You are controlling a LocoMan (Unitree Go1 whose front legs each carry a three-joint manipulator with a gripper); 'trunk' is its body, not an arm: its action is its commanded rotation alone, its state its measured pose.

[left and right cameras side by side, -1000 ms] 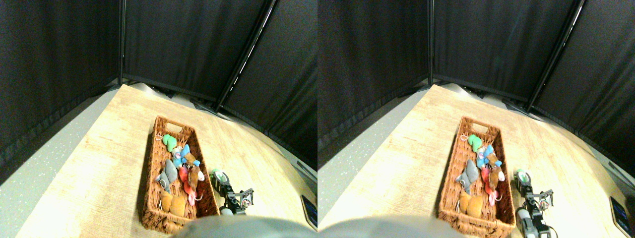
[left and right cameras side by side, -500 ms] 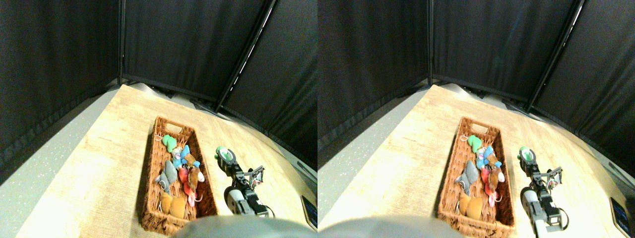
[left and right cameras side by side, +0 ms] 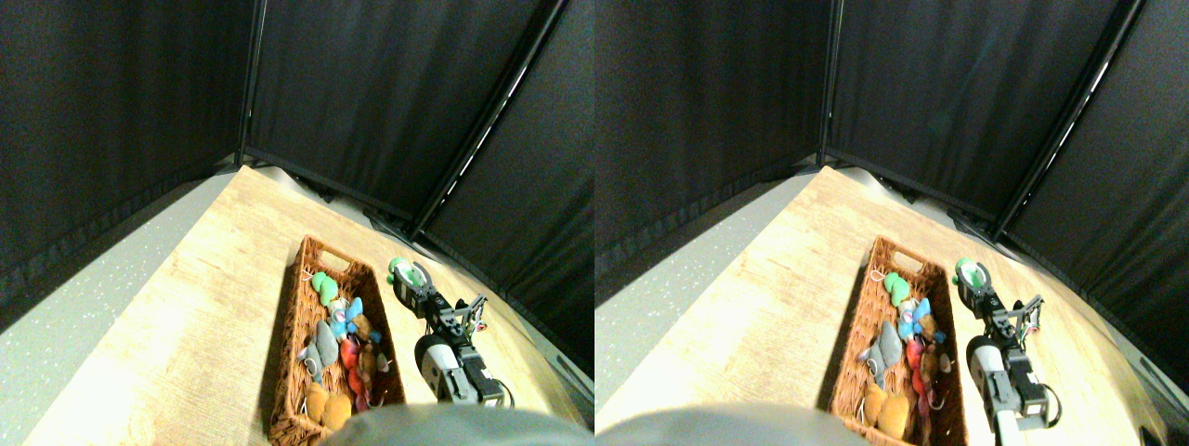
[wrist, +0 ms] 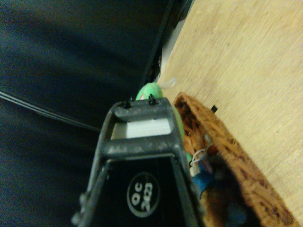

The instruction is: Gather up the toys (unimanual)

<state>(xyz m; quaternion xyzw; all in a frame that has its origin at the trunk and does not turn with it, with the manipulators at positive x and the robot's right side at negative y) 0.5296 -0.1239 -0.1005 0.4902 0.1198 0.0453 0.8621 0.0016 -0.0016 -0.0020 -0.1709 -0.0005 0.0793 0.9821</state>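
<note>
We carry a green toy (left and right cameras side by side: 403,270) in the fingers (left and right cameras side by side: 406,279), closed on it, above the worktop (left and right cameras side by side: 214,279) just beside the wicker basket (left and right cameras side by side: 295,353). The other toys (left and right cameras side by side: 342,339) already lie inside; this one looks like the last. It has risen since a second ago.

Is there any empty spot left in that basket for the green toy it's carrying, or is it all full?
The basket has bare weave only at its far end, between the handle cutout and the green toy already lying there. From there to the near end the toys pack closely. The table left of the basket is bare. The right gripper carries a green toy beside the right rim.
</note>
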